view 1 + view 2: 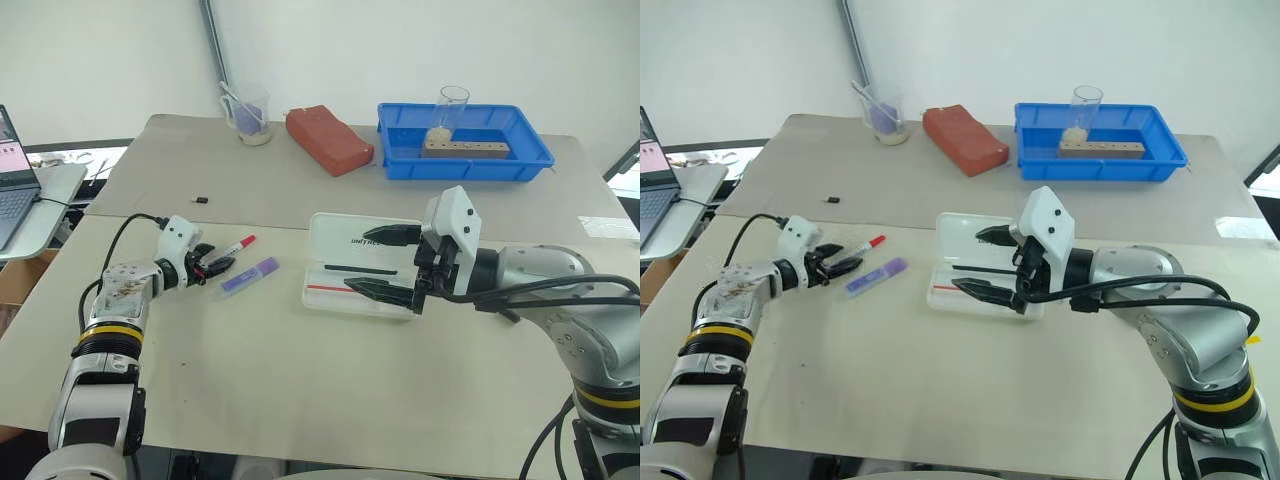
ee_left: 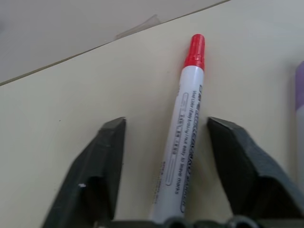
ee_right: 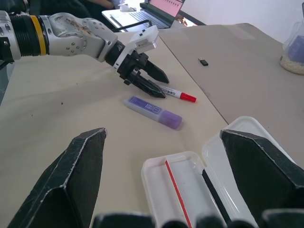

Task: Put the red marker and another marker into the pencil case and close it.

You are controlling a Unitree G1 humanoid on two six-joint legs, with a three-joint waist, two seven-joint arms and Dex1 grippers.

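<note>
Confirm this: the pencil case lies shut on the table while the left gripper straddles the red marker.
Not quite: the pencil case lies open, lid folded back, as the right wrist view shows. The left gripper does straddle the red marker on the table.

A: Bright, even daylight; soft shadows on the table; no harsh glare.
B: Agreed; the left gripper's fingers look blurred up close; the white wall is slightly washed out.
</note>
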